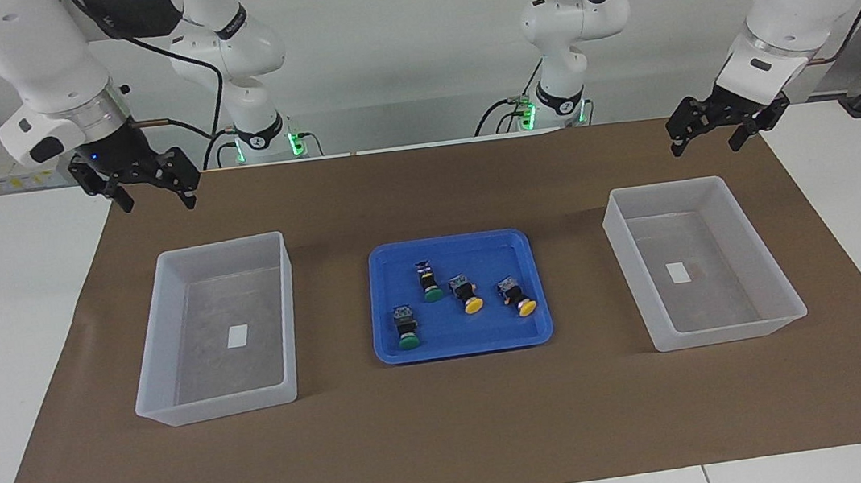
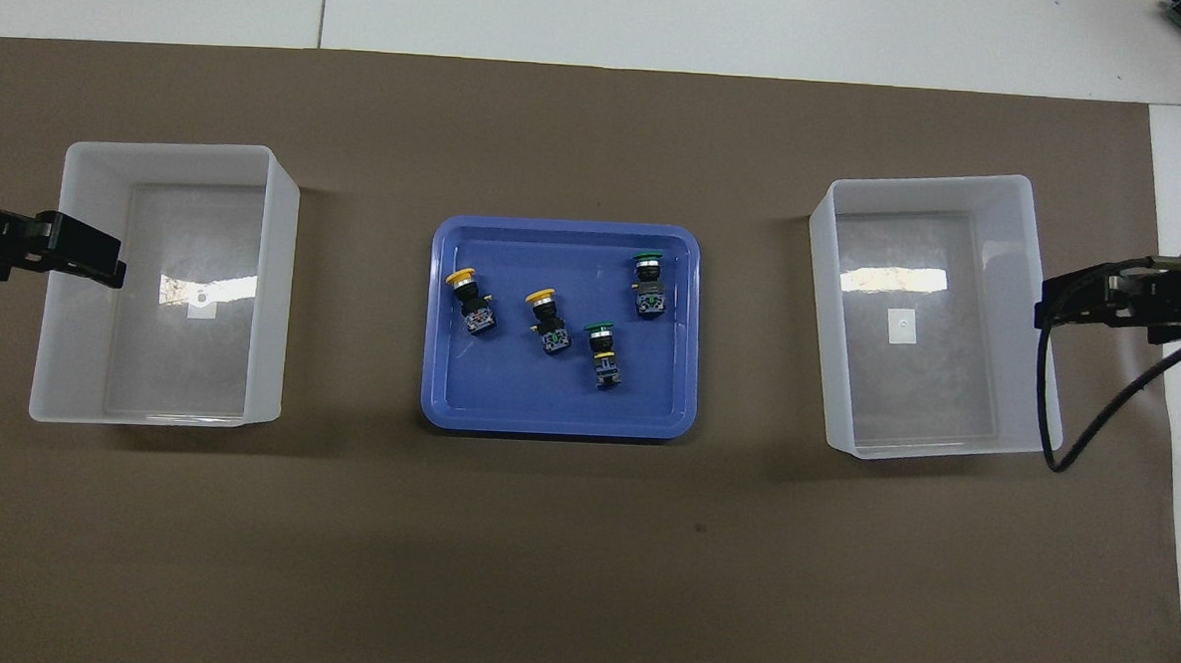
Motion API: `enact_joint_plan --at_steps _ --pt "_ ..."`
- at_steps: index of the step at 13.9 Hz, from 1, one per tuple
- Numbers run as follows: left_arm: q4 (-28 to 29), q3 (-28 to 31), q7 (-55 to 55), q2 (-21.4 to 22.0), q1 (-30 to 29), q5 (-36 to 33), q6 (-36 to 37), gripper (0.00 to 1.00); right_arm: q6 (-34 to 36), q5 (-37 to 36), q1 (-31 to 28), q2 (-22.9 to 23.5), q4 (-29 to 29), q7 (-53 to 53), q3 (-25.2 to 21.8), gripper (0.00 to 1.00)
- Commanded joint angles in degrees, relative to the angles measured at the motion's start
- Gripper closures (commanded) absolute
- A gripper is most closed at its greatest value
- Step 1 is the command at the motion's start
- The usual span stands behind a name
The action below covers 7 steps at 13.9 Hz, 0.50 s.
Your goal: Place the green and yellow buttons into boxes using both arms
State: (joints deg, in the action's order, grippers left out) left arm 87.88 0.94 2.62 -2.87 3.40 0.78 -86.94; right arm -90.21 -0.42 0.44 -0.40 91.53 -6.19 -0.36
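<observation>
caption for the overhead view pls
Four buttons lie in the blue tray between two empty boxes; both grippers wait.

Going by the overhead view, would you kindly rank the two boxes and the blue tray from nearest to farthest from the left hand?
1. Box at the left arm's end: the left hand hangs over its outer wall.
2. Blue tray: mid-table, between the boxes.
3. Box at the right arm's end: by the right hand.

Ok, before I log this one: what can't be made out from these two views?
- Label in the bin at the right arm's end, and label in the other bin: any print is too small, both views.
- Left arm and right arm: overhead view's edges cut off most of each.
- Four buttons' undersides: hidden against the blue tray.
</observation>
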Motion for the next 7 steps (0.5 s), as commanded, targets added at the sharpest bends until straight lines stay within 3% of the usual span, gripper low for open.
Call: enact_joint_plan --at_steps 1,7 --pt "-0.17 0.46 -0.68 0.58 0.47 -0.34 1.77 0.00 0.39 1.21 -0.26 -0.30 0.40 0.47 0.10 0.00" --pt "-0.17 0.29 -5.06 -0.46 2.92 -0.43 0.64 0.00 0.39 1.12 -0.26 -0.30 0.40 0.47 0.10 0.00"
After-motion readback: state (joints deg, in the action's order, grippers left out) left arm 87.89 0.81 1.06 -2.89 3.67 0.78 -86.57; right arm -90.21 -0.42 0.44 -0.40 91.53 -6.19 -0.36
